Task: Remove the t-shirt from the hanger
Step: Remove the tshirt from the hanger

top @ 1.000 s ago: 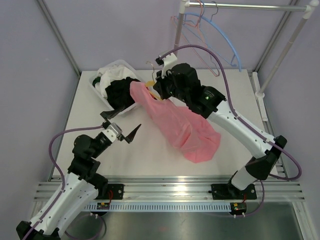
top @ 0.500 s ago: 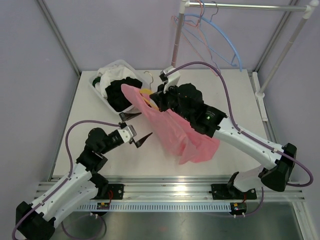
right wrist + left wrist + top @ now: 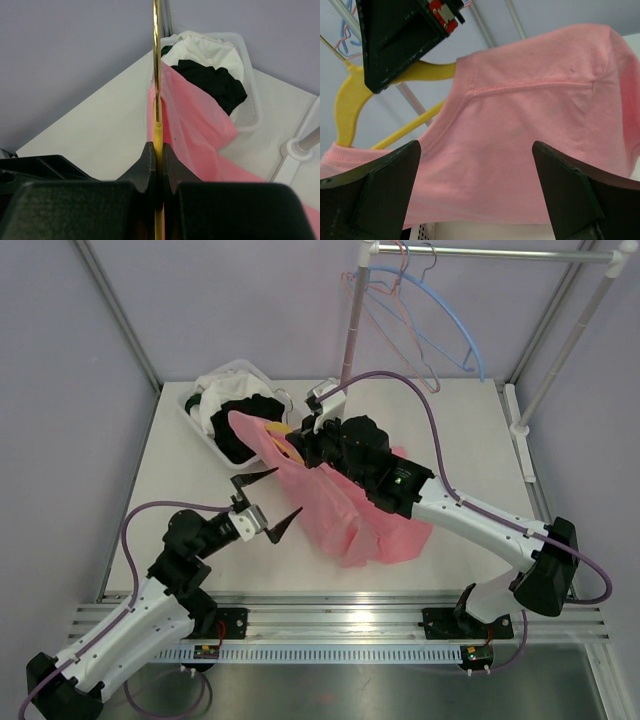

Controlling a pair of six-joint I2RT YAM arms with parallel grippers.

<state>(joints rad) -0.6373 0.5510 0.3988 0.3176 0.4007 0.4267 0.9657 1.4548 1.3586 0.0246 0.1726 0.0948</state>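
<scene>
A pink t-shirt point(image 3: 340, 505) hangs on a yellow hanger point(image 3: 281, 436) above the middle of the table, its lower part trailing down on the surface. My right gripper point(image 3: 310, 448) is shut on the hanger point(image 3: 157, 135) near its neck and holds it up. In the right wrist view the pink t-shirt point(image 3: 192, 125) drapes to the right of the hanger. My left gripper point(image 3: 265, 503) stands open just left of the shirt, with nothing between its fingers. In the left wrist view the pink t-shirt point(image 3: 520, 135) fills the space ahead of the jaws, the yellow hanger point(image 3: 350, 100) at upper left.
A white basket point(image 3: 197, 422) with black and white clothes stands at the back left, close behind the shirt. A clothes rail point(image 3: 480, 254) with several empty hangers point(image 3: 430, 330) rises at the back right. A metal frame post point(image 3: 120, 315) runs along the left.
My right arm has carried the hanger and shirt leftward and nearer. My left gripper, still open, has come nearer and right, close to the shirt.
</scene>
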